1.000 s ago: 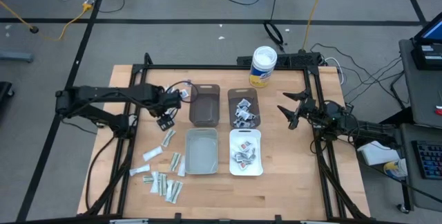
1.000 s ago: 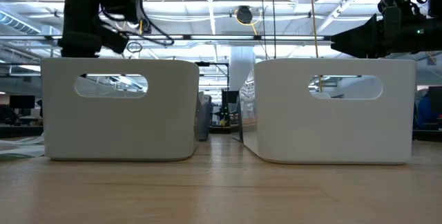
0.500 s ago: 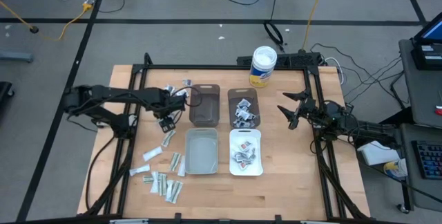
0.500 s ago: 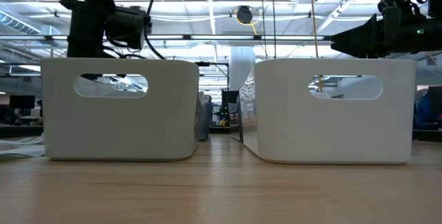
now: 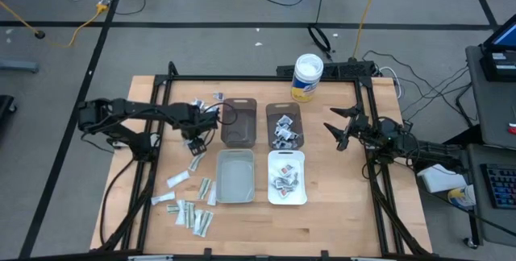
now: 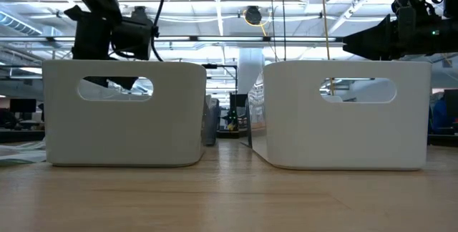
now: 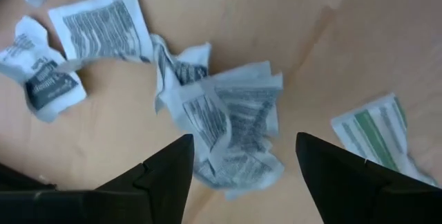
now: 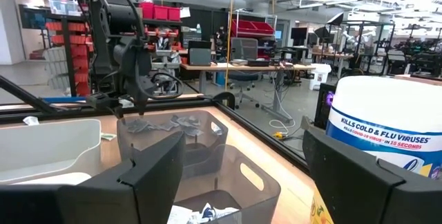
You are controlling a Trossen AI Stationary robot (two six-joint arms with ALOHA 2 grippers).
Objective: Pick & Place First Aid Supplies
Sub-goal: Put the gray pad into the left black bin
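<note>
Several first aid packets [image 5: 192, 209] lie loose on the wood at the near left, and more lie in the right brown bin [image 5: 284, 113] and the right white bin [image 5: 286, 198]. My left gripper [image 5: 194, 142] points down, open, low over a crumpled heap of white printed packets [image 7: 231, 124]; in the left wrist view its fingers [image 7: 243, 141] stand on either side of the heap. Whether they touch it, I cannot tell. A green-marked packet [image 7: 376, 134] lies beside it. My right gripper [image 5: 342, 132] waits open at the table's right, held level.
A brown bin [image 5: 239, 122] and a white bin [image 5: 235, 176] stand just right of my left gripper. A white tub with a yellow label [image 5: 307, 77] stands at the far edge. A black frame [image 5: 266, 78] runs around the table. In the low view two white bins [image 6: 125, 114] fill the foreground.
My left gripper has come down toward the table over the packets left of the bins, rolling a little about its own axis. Its fingers stay apart. The packets have kept still.
</note>
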